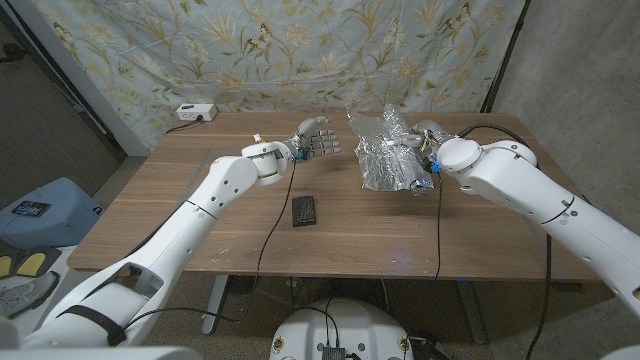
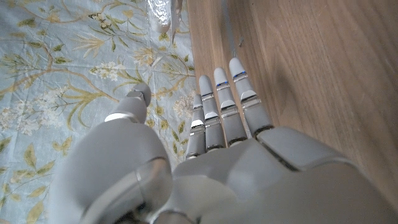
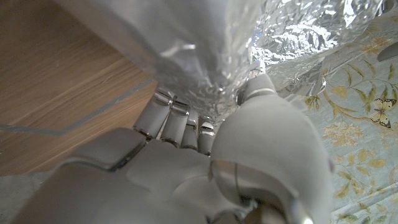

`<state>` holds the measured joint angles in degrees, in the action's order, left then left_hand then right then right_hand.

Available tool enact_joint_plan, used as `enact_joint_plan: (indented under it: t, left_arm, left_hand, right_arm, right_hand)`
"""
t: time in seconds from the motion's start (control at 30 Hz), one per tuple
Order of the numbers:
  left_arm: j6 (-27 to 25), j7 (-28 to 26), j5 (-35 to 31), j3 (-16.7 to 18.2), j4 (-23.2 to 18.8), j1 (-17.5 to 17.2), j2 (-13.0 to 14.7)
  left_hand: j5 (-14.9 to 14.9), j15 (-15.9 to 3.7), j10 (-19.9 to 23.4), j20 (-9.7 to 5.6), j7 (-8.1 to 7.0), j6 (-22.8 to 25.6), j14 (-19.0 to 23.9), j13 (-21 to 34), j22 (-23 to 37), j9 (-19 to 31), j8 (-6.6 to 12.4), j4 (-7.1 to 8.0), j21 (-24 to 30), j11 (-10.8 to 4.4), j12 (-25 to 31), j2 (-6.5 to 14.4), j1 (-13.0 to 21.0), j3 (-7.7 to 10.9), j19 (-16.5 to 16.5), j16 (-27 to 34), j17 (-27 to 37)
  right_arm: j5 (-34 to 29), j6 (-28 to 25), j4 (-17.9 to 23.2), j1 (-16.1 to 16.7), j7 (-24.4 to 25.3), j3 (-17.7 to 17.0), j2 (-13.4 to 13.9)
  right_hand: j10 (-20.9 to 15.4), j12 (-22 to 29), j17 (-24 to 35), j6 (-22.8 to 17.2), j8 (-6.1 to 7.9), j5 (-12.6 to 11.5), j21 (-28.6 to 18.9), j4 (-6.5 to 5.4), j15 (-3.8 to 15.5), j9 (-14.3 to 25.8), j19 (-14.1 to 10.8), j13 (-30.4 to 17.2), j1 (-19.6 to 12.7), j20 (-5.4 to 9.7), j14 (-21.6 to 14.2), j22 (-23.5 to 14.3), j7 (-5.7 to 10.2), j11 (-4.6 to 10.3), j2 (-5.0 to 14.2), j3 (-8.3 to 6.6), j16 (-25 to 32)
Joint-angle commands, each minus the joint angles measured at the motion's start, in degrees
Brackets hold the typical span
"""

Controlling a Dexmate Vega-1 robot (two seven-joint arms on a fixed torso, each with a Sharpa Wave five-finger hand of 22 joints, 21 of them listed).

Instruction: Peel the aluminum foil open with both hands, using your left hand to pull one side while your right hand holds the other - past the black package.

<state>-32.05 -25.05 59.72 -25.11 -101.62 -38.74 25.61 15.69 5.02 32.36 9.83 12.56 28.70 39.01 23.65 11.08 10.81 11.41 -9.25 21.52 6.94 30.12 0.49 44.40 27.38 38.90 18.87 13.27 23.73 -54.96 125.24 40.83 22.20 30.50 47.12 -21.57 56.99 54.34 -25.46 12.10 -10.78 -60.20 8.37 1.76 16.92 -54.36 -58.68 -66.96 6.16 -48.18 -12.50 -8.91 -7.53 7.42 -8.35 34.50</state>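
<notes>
The crumpled aluminum foil (image 1: 385,150) stands tall off the bench (image 1: 200,215), gripped by the right hand (image 1: 424,165); the left hand (image 1: 318,140) hovers empty, fingers spread.

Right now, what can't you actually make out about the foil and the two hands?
- What the aluminum foil wraps: head view, crumpled sheet covers it.
- Right hand fingers: their tips are tucked under foil in the right wrist view, so grip firmness is unclear.
- Gap between left hand and the foil: head view suggests apart; left wrist view shows just a foil edge cut off by the frame.
- Markings on the black package: too small.
</notes>
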Motion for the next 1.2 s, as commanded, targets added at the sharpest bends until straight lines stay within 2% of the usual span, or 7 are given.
enact_joint_plan:
  t: [0.03, 0.63, 1.2]
  left_arm:
    - [-5.42, 3.23, 4.12, -1.43, 3.14, 4.3, -0.26]
    - [-10.95, 8.3, 8.1, -3.21, 7.36, 8.27, -1.11]
    - [-14.6, 12.27, 8.65, -5.63, 12.94, 12.43, -3.89]
  left_hand:
    - [0.13, 0.59, -0.49, 0.5, -0.15, -0.93, 0.07, 0.47, 0.29, 0.28, -0.58, -0.02, 0.01, 0.14, 0.27, -0.44, 0.38, -0.35, 0.05, 0.35, 0.46]
    - [0.34, 1.3, -1.56, 1.04, -0.05, -3.52, -0.31, 1.78, 0.34, 0.28, -1.12, 0.43, -0.23, 0.79, 0.5, -0.09, 0.29, -0.91, -0.47, 0.35, 0.91]
    - [0.44, 1.99, -2.83, 1.53, 0.02, -5.41, -0.71, 3.04, 0.36, 0.37, -1.05, 0.81, -0.36, 1.81, 0.71, -0.26, -0.45, -1.26, -0.59, -0.27, 0.87]
  right_arm:
    - [-1.83, -0.15, -0.97, -1.6, -1.3, 1.8, -0.54]
    - [-1.68, -0.11, -0.12, 0.42, -1.34, 0.06, -0.1]
    - [-0.79, 0.92, 0.31, 2.26, -1.72, -1.69, 1.15]
  right_hand:
    - [-0.61, 2.28, 0.15, -0.46, 0.1, 0.17, -0.64, -0.43, 8.35, 0.26, 2.06, -0.3, -1.08, 6.33, -4.23, 0.0, -2.07, 0.77, 1.27, -1.2, -0.15]
    - [-0.43, 2.5, 0.22, -0.39, 0.0, 0.17, -1.72, -0.35, 8.16, 0.44, 2.68, -0.68, -1.17, 6.31, -4.0, 0.53, -2.14, 0.89, 1.2, -1.3, -0.46]
    - [-0.26, 2.44, 0.42, -0.25, -0.07, 0.17, -2.6, -0.22, 8.19, 0.6, 3.29, -0.65, -1.46, 6.33, -3.91, 0.82, -1.96, 1.05, 1.19, -1.46, -0.52]
